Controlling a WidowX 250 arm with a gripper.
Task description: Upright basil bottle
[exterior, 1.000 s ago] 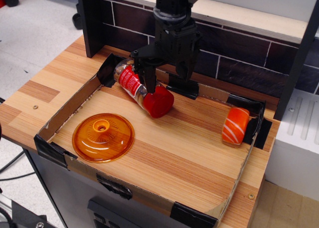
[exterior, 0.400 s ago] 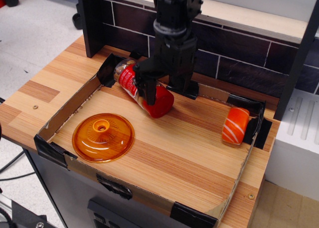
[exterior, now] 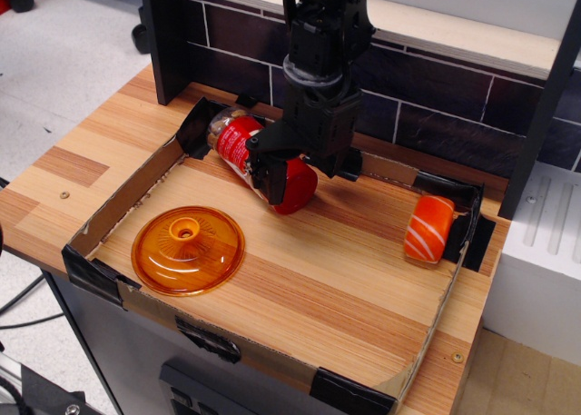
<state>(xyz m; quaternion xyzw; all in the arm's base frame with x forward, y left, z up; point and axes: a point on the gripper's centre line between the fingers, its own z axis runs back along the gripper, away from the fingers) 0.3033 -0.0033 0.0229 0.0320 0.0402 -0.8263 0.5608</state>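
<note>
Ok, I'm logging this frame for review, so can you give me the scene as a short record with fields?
basil bottle: lying on its side near the tray's back-left corner, red cap toward the middle
hand: lowered over the bottle's cap end, one finger in front of it; grip state unclear
orange lid: flat, front-left of the tray
sushi piece: by the tray's right wall
tray: low cardboard walls, black tape at the corners

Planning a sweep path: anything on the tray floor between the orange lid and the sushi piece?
Camera view: bare wood between orange lid and sushi piece. Basil bottle lies farther back under the gripper.
</note>
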